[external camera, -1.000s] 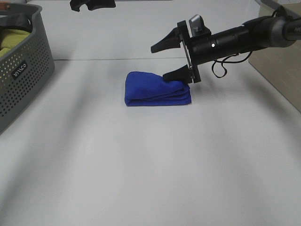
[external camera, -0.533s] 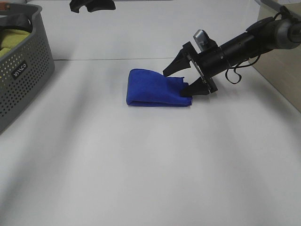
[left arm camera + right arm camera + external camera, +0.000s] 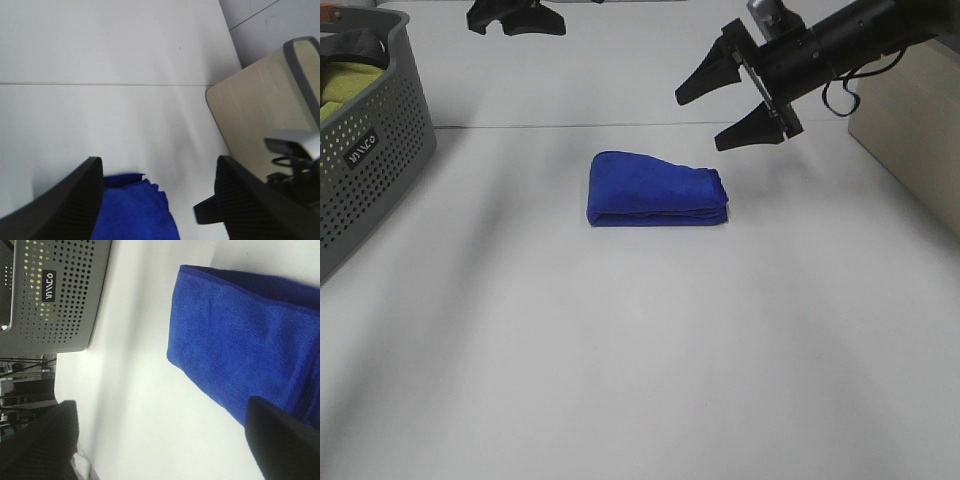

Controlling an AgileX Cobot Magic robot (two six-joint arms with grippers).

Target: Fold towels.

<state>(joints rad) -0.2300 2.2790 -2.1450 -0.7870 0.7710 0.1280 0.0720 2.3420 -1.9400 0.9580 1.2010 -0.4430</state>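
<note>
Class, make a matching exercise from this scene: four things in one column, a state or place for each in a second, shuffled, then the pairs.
1. blue towel
2. grey basket
3. right gripper
4. yellow-green cloth

A. open, raised above the table
B. inside the basket
C. folded, lying mid-table
D. standing at the table's left edge

Pairs: 1-C, 2-D, 3-A, 4-B

Both hands [image 3: 732, 110] [image 3: 517, 22] agape, aloft

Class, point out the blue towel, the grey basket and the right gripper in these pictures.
blue towel [image 3: 655, 188], exterior high view, middle of its folded top.
grey basket [image 3: 380, 150], exterior high view, perforated side wall.
right gripper [image 3: 712, 118], exterior high view, midway between its open fingertips.
</note>
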